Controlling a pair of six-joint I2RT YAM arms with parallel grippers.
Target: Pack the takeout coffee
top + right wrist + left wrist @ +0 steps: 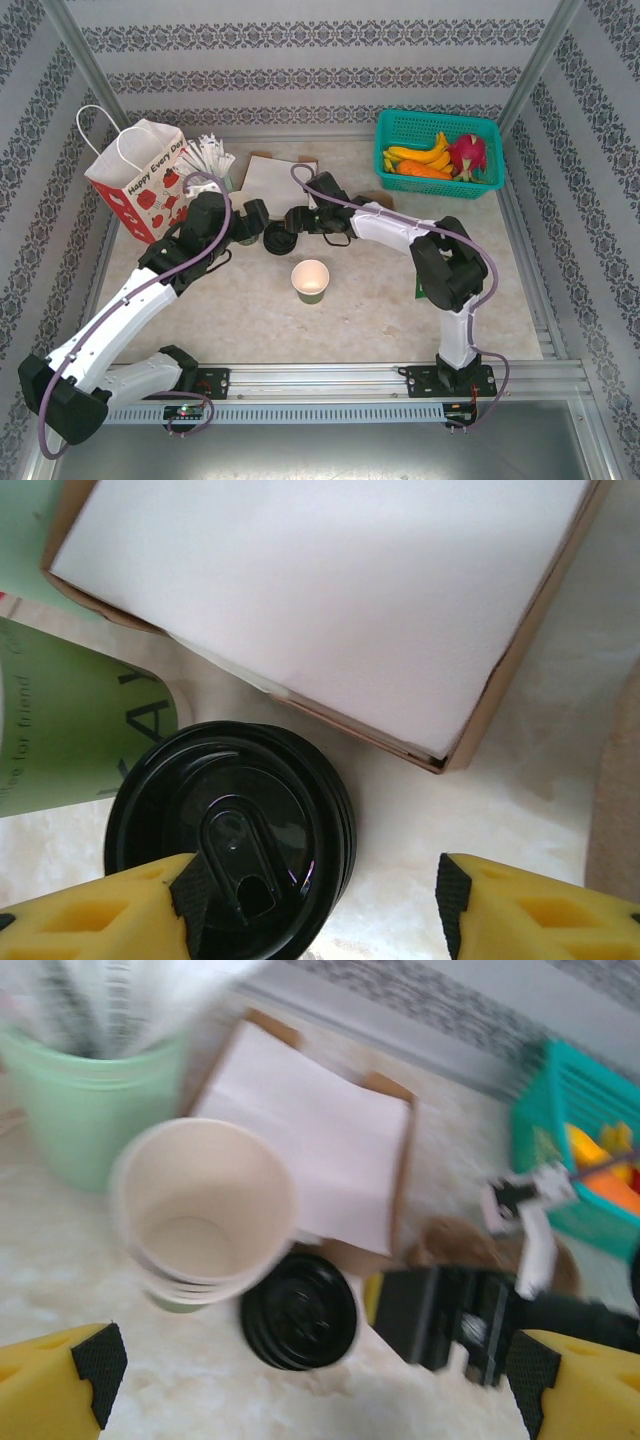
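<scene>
Overlapping black lid point(232, 798), right tool point(318, 905) parted

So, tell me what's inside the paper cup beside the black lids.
Nothing: the paper cup is empty, its cream wall and bare bottom showing. It looks nested in more cups; their insides are covered.

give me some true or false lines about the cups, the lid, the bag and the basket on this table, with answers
1. The paper cup in the middle of the table has no lid. True.
2. The black lid sits on a cup. False: it lies on the table beside another open cup.
3. The teal basket holds bananas. True.
4. The paper bag lies flat. False: it stands with its handles up.
5. The left gripper grips a cup. False: its jaws stand wide apart, holding nothing.
</scene>
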